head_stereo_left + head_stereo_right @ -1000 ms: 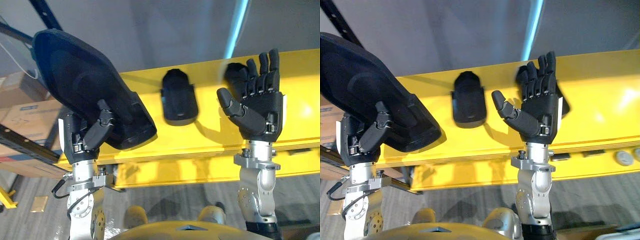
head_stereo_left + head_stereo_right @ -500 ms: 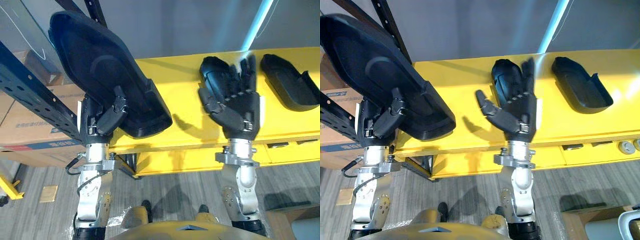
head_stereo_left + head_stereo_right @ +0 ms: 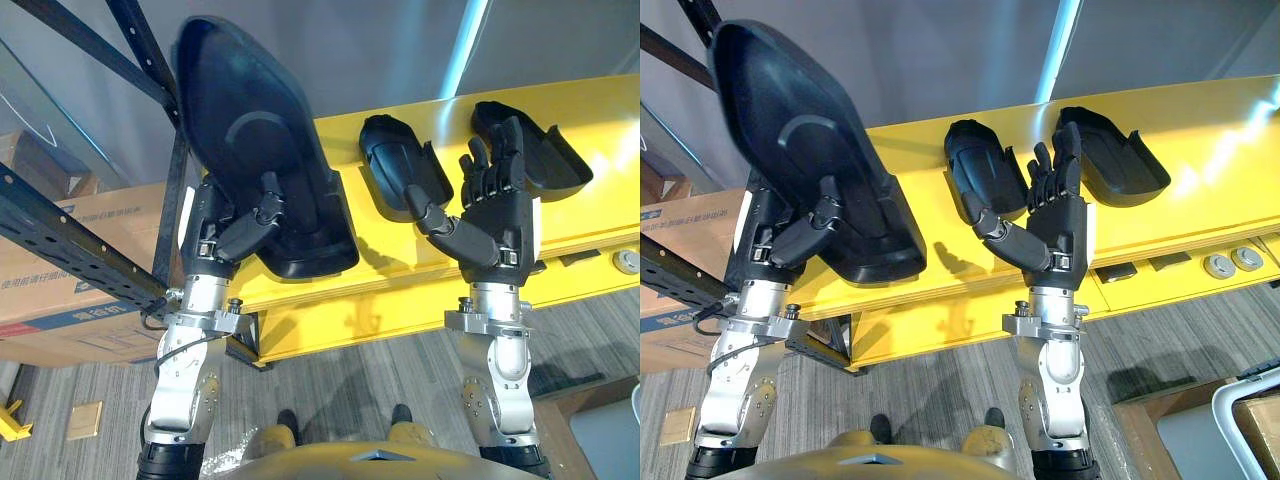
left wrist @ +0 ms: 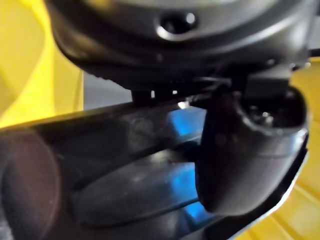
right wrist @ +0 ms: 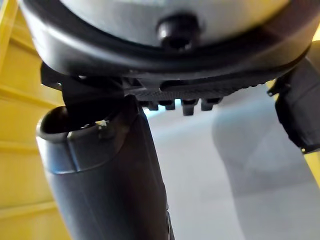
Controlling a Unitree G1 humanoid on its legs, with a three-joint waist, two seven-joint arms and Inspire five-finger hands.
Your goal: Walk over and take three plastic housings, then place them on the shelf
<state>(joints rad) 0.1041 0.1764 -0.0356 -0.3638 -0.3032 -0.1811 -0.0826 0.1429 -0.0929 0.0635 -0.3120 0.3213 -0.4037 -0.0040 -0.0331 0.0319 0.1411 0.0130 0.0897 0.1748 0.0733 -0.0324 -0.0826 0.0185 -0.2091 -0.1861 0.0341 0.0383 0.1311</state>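
My left hand (image 3: 222, 238) is shut on a large black plastic housing (image 3: 255, 150), held tilted up over the left end of the yellow shelf (image 3: 610, 110). Its thumb (image 4: 240, 155) presses on the housing's inner face (image 4: 100, 165). Two more black housings lie side by side on the shelf, one in the middle (image 3: 400, 178) and one to its right (image 3: 530, 150). My right hand (image 3: 495, 220) stands open and upright in front of the shelf, between those two, holding nothing. Its thumb (image 5: 110, 175) sticks out straight.
A dark blue rack post and beams (image 3: 60, 240) stand at the left, with cardboard boxes (image 3: 60, 290) behind them. Round fittings (image 3: 1230, 262) sit on the shelf's front face. A wooden crate (image 3: 1170, 430) is on the grey floor at lower right.
The camera has swung, so the whole scene has shifted. My right hand has drawn back from the middle housing to the gap between the two. The held housing now stands more upright.
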